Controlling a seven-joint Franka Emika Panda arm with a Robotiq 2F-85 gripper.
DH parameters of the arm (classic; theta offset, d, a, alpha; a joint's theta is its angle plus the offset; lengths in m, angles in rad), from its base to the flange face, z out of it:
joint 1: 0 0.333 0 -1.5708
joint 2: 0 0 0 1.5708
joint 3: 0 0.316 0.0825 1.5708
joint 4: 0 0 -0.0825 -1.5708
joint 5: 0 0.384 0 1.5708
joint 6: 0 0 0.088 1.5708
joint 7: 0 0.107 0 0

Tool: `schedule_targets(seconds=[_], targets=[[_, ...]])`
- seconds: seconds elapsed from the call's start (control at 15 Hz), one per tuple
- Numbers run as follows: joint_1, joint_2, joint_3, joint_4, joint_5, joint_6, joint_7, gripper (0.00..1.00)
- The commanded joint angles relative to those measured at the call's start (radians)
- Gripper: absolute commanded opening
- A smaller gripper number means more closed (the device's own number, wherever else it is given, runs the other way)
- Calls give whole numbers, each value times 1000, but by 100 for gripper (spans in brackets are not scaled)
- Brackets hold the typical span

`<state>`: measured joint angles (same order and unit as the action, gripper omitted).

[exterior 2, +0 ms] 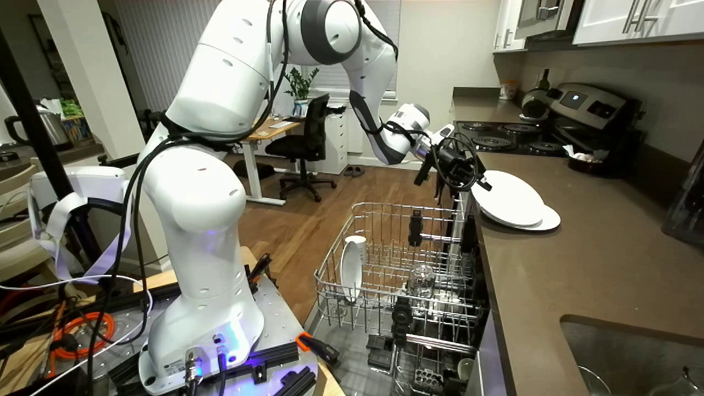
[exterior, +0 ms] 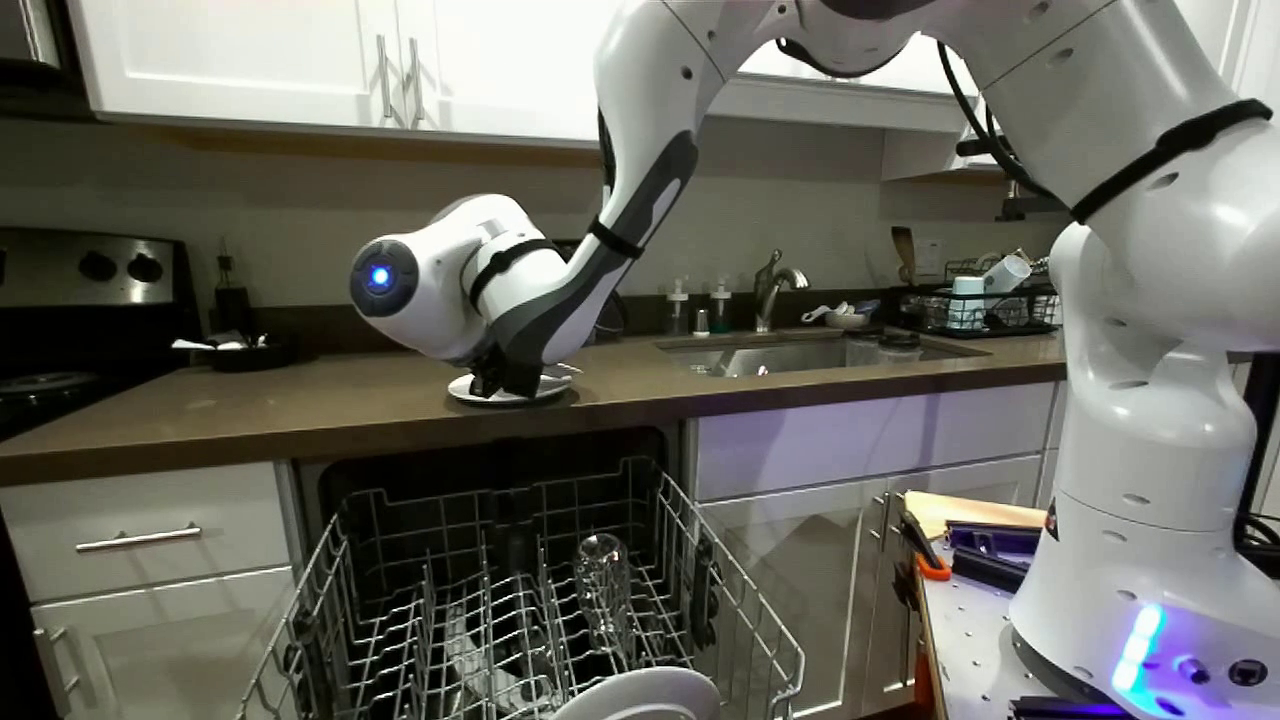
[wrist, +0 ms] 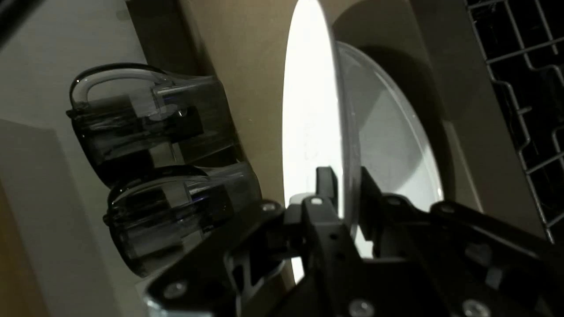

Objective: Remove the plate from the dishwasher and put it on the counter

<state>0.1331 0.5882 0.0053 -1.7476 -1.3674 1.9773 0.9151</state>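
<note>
My gripper [wrist: 346,185] has its fingers on both faces of a white plate [wrist: 310,101] near its rim, shut on it. It also shows in an exterior view [exterior 2: 484,184]. The held plate [exterior 2: 509,198] is tilted, its gripped side raised, over a lower white plate [exterior 2: 551,219] lying flat on the brown counter [exterior 2: 594,264]. The lower plate also shows in the wrist view [wrist: 392,123]; I cannot tell whether the two touch. The dishwasher [exterior: 400,450] is open below the counter, its wire rack [exterior: 700,530] pulled out. My wrist partly hides the plates in an exterior view.
Another white plate [exterior: 650,690], a clear glass [exterior: 602,580] and a white cup [exterior 2: 358,242] are in the rack. Two glass pitchers stand behind the plates, one [wrist: 150,119] beside the other [wrist: 180,211]. The sink [exterior 2: 605,324] and stove [exterior 2: 495,132] flank this counter stretch.
</note>
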Motion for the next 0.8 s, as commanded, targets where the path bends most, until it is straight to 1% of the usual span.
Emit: schedule_targets(seconds=[0.0,0.33,0.53,0.73], targets=[[-23,18,11,43,17,-3,-37,8],[-29,37,16,67,10,37,-61,9],[-27,57,12,95,7,44,-70,9],[-23,86,5,137,9,27,-87,9]])
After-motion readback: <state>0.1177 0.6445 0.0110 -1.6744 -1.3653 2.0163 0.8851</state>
